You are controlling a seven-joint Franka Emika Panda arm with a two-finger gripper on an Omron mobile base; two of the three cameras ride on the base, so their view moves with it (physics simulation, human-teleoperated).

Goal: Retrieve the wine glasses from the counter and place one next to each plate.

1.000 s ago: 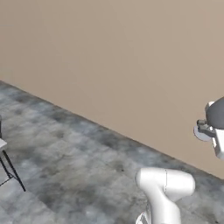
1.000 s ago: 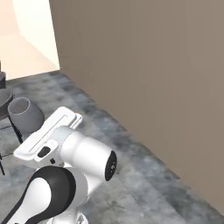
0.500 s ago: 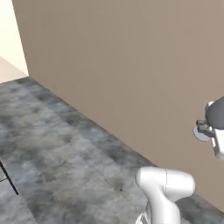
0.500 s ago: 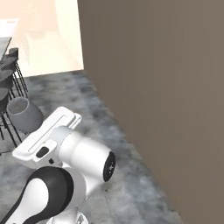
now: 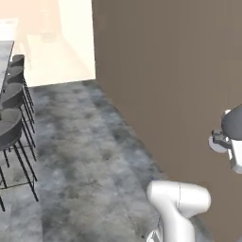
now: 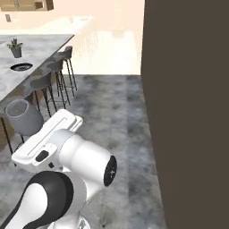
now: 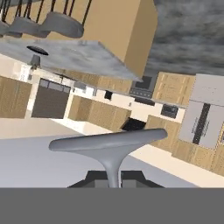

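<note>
My gripper point(image 7: 113, 177) is shut on the stem of a smoky-grey wine glass point(image 7: 109, 143), whose round foot spreads just beyond the fingertips in the hand view. In the right base view the glass bowl point(image 6: 22, 117) sticks out past the white hand at the left. The dark plate point(image 6: 21, 67) lies on the marble island point(image 6: 42, 49), and it appears upside down in the hand view as a dark plate point(image 7: 37, 50). The counter is in view.
Grey stools point(image 5: 12, 101) line the island's edge, also seen as stools point(image 6: 56, 71). A tall brown wall point(image 5: 179, 75) stands close on the right. A small potted plant point(image 6: 15, 47) sits on the island. Grey floor point(image 5: 80, 156) lies open between wall and stools.
The whole picture has swung: the base has turned, so the wall slid rightward and the island with its stools came into view. The glass stays in the grip.
</note>
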